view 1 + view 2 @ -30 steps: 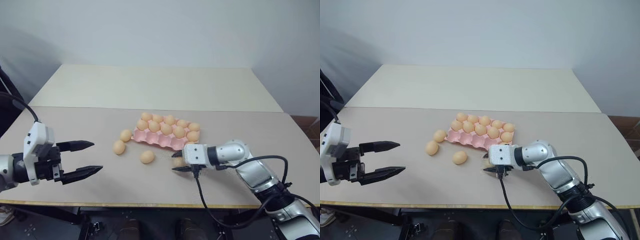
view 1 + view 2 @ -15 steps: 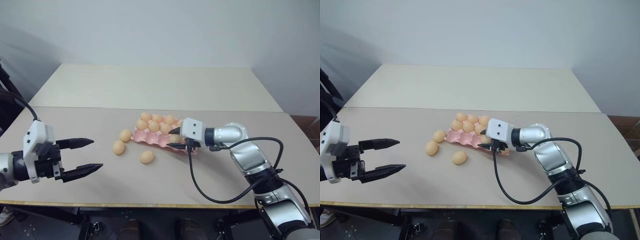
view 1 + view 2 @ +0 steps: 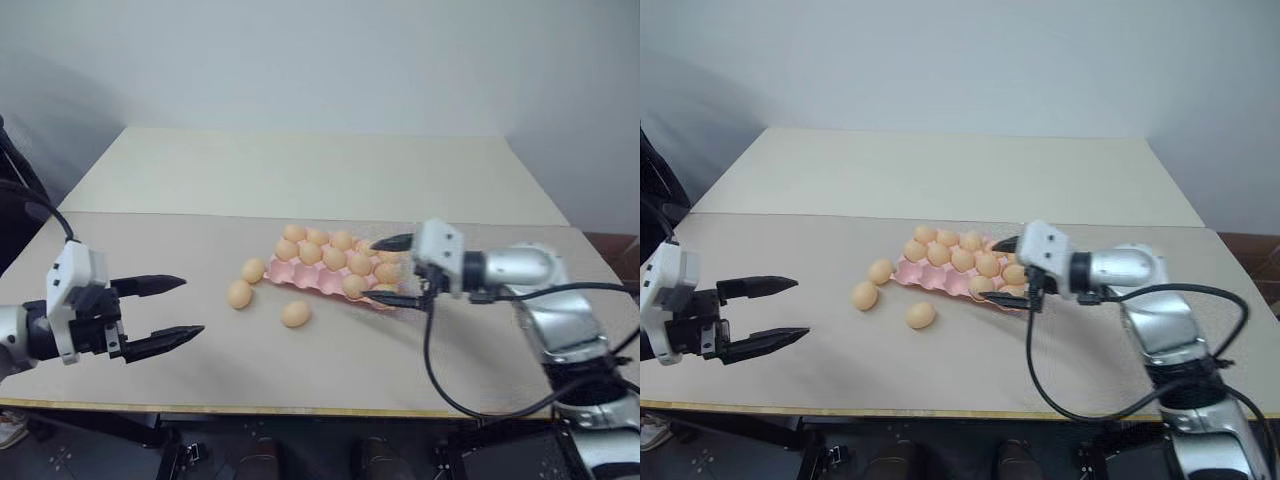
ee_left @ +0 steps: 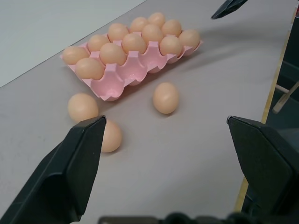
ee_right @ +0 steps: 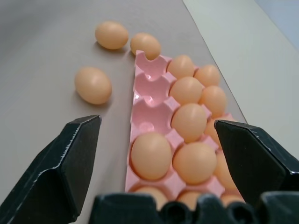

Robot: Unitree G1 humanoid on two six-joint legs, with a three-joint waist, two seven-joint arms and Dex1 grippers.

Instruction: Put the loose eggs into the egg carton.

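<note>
**Both hands spread wide, three eggs loose on the tabletop**

Head views: the left hand (image 3: pixel 170 311) hangs low at the left, its two black fingers level, spread apart and empty, pointing toward the middle of the beige tabletop (image 3: pixel 330 370). The right hand (image 3: pixel 395 270) reaches in from the right on a silver arm, fingers parted and gripping nothing, at the right end of the flat pink moulded egg carton (image 3: pixel 300 277). The carton lies mid-table, most cups filled. Three pale orange-tan loose eggs lie off its left and near side: one (image 3: pixel 252 270) just beside the left end, one (image 3: pixel 238 294) further left, one (image 3: pixel 294 314) nearer the front edge, well apart from the left hand.

Left wrist view: the open fingers frame the carton (image 4: pixel 117 86) ahead, with the three loose eggs between it and the hand.

Right wrist view: the splayed fingers (image 5: pixel 60 168) straddle the carton's (image 5: pixel 149 100) near end; several cups in the row nearest the loose eggs are bare.
</note>
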